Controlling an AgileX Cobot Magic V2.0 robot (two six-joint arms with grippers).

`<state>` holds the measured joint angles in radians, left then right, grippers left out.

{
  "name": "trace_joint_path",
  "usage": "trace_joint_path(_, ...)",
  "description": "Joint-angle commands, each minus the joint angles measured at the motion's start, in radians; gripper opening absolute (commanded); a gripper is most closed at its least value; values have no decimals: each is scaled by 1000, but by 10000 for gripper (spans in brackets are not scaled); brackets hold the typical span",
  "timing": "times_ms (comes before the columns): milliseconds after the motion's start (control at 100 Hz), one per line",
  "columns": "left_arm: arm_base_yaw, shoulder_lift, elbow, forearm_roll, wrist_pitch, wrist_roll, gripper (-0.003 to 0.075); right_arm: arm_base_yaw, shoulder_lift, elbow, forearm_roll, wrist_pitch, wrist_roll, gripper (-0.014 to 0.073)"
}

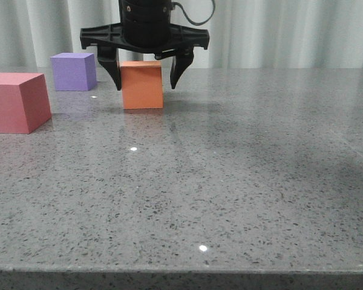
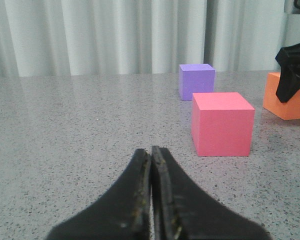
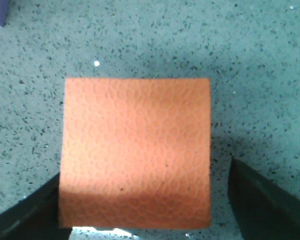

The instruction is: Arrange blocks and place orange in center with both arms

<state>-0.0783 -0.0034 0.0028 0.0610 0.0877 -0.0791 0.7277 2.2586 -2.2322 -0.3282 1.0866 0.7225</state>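
Directly below the right hand [image 1: 145,75], fingers spread wide, the orange cube [image 1: 142,84] sits between them on the table [image 1: 230,181].

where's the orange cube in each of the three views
Front view: orange cube stands left of centre at the back, between the right gripper's open jaws.
Left wrist view: orange cube at the right edge, partly behind that gripper.
Right wrist view: fills the centre.
Shared landmark: the speckled grey table.

Pale pleated curtains [image 1: 278,33] behind speckled grey table [image 1: 242,181].
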Motion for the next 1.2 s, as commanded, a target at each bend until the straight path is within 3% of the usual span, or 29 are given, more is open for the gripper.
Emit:
trace_joint_path(0,-1,-33,42,-2,-81,1,-20,-4,-99,-57,-19,-22,0,604)
trace_joint_path(170,-1,-33,42,-2,-81,1,-20,-4,-140,-117,-2,-21,-18,604)
trace_joint_path(410,-1,-33,42,-2,-81,1,-20,-21,-235,-153,-1,15,-144,604)
trace_joint_path(630,-1,-33,42,-2,-81,1,-20,-89,-305,-149,4,138,-324,604)
trace_joint_path(900,-1,-33,42,-2,-81,1,-20,-176,-390,-146,15,185,-443,604)
trace_joint_path(1040,-1,-33,42,-2,-81,1,-20,-219,-464,-78,18,180,-469,604)
trace_joint_path(1190,-1,-33,42,-2,-81,1,-20,-267,-575,100,18,130,-478,604)
